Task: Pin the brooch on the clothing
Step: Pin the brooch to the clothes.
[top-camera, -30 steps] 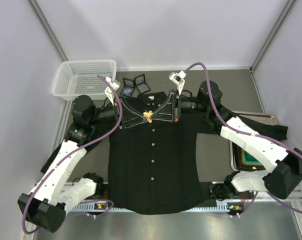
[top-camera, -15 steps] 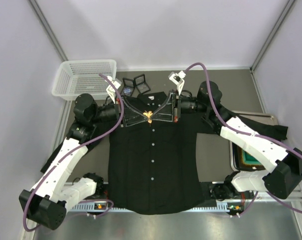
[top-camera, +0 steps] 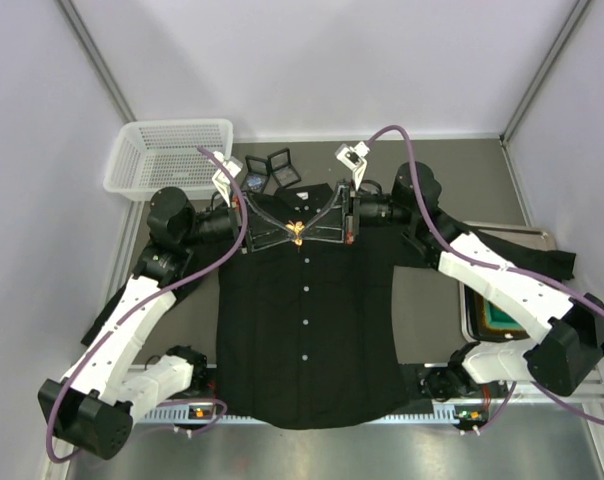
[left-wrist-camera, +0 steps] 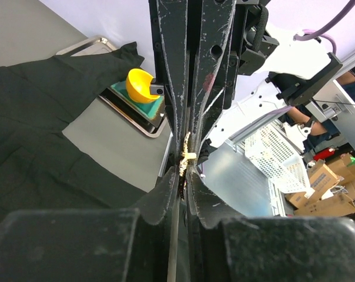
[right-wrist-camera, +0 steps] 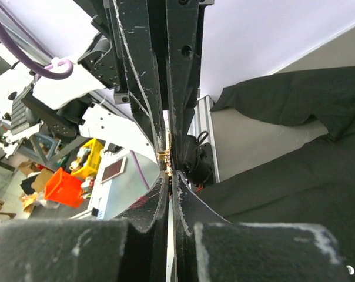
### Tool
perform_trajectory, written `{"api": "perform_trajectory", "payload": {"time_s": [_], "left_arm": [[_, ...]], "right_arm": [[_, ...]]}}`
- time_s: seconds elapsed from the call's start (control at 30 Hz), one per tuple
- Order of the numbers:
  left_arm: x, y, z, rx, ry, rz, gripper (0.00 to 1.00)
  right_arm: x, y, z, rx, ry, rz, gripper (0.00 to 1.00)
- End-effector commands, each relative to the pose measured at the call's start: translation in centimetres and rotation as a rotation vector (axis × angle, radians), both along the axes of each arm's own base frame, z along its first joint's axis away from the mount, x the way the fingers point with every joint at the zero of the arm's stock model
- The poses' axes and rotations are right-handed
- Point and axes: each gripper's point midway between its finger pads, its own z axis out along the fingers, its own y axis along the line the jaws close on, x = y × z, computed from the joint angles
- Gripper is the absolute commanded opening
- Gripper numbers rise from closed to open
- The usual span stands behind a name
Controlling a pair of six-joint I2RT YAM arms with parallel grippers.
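- Left tool (left-wrist-camera: 182, 175) nipped nearly together on the gold brooch (top-camera: 297, 232).
- Right tool (right-wrist-camera: 169, 171) pinched tight, tips meeting it at the collar of the black shirt (top-camera: 307, 340).

Basket (top-camera: 172, 160) and dark cases (top-camera: 270, 168) block room beyond the shirt's (top-camera: 307, 340) collar.

Even, diffuse light from above fills the top view. It leaves the pale walls (top-camera: 312, 60) bright and casts only faint, soft shadows on the bench (top-camera: 427, 300), while the black shirt (top-camera: 307, 330) swallows nearly all fold detail. In both wrist views the nearest parts of the jaws are dark, blurred masses along the bottom edge, sharpening farther out against a clear, detailed background.
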Motion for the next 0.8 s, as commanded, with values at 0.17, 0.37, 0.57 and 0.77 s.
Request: {"api": "perform_trajectory", "payload": {"time_s": [0.17,0.37,0.57,0.77], "left_arm": [[2.4,1.4,-1.4,0.042,0.009,0.077,0.0],[6.7,5.7,-5.1,0.059,0.117,0.185,0.0],[11.3,9.3,-10.8,0.075,0.269,0.254,0.0],[15.5,10.5,-16.3,0.123,0.401,0.278,0.0]], "right_arm": [[0.3,0.7,1.5,0.007,-0.086,0.04,0.51],[7.2,-0.3,-1.9,-0.146,-0.224,-0.058,0.82],[13.5,1.3,-8.4,-0.328,-0.474,-0.057,0.77],[17.9,4.0,-14.7,-0.449,-0.687,-0.013,0.65]]}}
